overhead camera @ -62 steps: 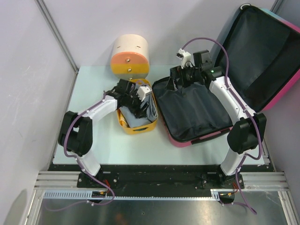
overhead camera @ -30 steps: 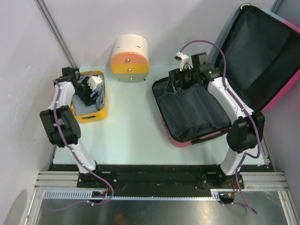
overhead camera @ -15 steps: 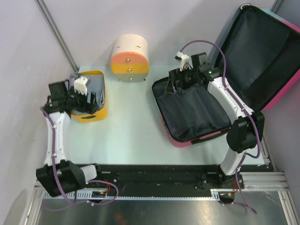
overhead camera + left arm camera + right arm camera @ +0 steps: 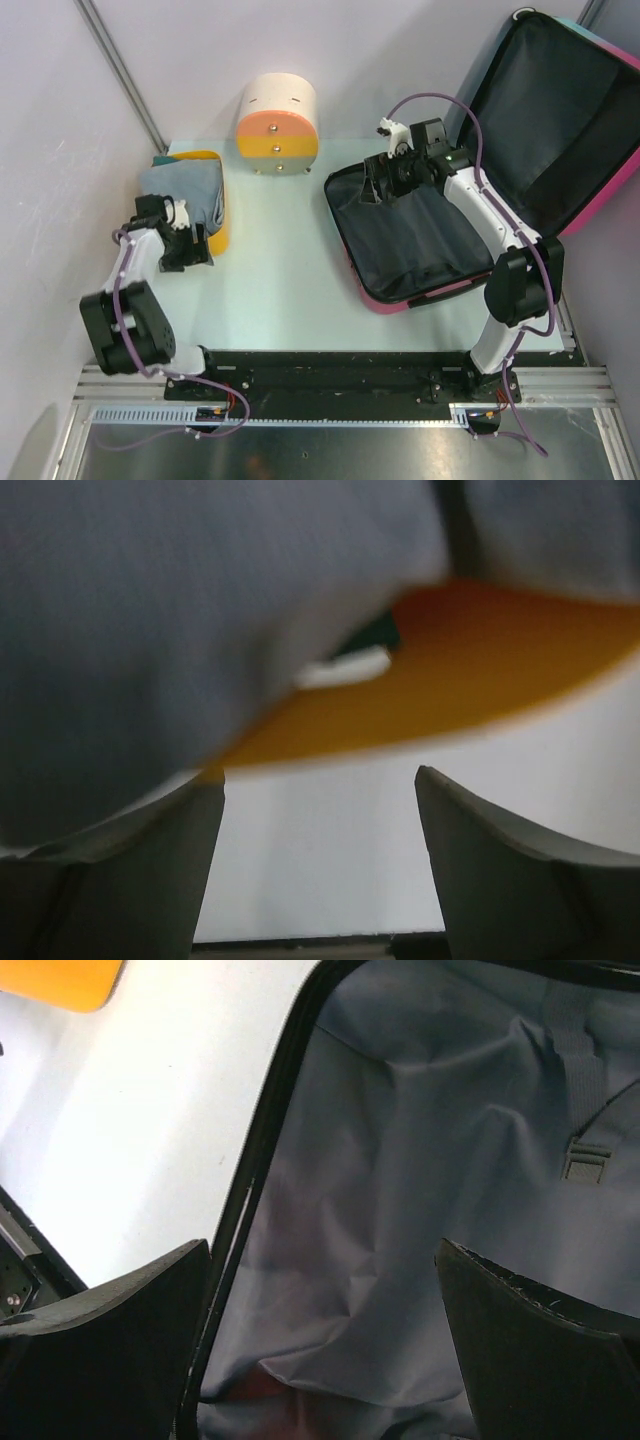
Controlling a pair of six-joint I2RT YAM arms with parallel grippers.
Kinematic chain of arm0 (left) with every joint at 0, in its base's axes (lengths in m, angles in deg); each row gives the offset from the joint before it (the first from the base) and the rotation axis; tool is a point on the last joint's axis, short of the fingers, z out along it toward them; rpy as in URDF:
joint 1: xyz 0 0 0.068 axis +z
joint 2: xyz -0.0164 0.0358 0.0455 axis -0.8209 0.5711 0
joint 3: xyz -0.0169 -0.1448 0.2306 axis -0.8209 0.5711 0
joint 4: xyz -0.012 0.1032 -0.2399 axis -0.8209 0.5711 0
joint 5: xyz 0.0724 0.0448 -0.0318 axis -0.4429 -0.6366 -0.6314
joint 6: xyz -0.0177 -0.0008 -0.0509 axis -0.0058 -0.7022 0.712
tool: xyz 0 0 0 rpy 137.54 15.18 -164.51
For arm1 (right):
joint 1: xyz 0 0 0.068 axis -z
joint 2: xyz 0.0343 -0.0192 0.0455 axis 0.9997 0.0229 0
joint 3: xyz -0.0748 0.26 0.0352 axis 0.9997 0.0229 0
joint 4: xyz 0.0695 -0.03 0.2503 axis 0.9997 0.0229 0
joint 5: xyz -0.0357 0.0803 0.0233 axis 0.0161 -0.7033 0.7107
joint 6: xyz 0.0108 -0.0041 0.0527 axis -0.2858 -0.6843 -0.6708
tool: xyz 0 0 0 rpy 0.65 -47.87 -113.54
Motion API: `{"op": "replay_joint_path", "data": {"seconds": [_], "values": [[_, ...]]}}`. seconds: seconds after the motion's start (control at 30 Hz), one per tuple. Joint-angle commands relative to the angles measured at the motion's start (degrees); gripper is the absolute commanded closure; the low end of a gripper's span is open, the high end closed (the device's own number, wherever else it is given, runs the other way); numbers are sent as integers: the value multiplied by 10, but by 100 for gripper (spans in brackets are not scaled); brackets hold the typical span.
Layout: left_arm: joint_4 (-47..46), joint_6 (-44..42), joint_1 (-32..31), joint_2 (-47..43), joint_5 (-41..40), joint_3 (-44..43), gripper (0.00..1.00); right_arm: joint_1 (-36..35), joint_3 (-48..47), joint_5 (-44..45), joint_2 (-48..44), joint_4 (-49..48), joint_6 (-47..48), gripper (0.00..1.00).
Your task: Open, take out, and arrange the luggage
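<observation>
Two arms reach over the table [image 4: 280,265] in the top view. The luggage [image 4: 420,250] lies open on the right half, its base flat on the table and its lid [image 4: 560,110] leaning up and back at the far right (black lining shows in both halves). The right gripper [image 4: 378,180] hangs over the base's far left corner, jaws wide apart. The left gripper [image 4: 190,250] sits low at the near end of the yellow basket [image 4: 222,228], by the table's left edge. A grey cloth [image 4: 185,185] is heaped in the basket. The round drawer box [image 4: 277,120] stands at the far edge, between basket and luggage.

In the left wrist view, the fingers [image 4: 110,880] stand apart with bare table between them, gripping nothing. The blurred basket rim and cloth lie just beyond.

In the right wrist view, the fingers [image 4: 100,1350] are spread wide above the lining [image 4: 400,1210], empty. The zip edge [image 4: 262,1150] runs down beside one finger, and a strap buckle [image 4: 585,1160] shows at the right.
</observation>
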Motion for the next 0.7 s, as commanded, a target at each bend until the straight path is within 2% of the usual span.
{"op": "replay_joint_path", "data": {"seconds": [0.0, 0.13, 0.23, 0.33, 0.43, 0.6, 0.63, 0.67], "values": [[-118, 23, 5, 66, -47, -81, 18, 14, 6, 15, -39, -7, 12, 0], [-144, 9, 5, 195, -44, -248, 17, 22, 12, 22, -49, -5, 19, 0], [-147, 8, -4, 271, -36, -336, 17, 29, 12, 25, -51, -5, 22, 0], [-148, 12, -13, 309, -23, -391, 17, 40, 11, 24, -51, -3, 27, 0], [-149, 23, -19, 328, 0, -406, 17, 52, 10, 28, -51, -4, 30, 0], [-149, 15, -20, 259, 20, -369, 12, 67, 9, 41, -59, -7, 38, 0], [-149, 4, -19, 238, 44, -348, 9, 72, 8, 43, -61, -9, 40, 0], [-149, -3, -19, 217, 59, -335, 1, 73, 8, 51, -62, -10, 43, 0]]}}
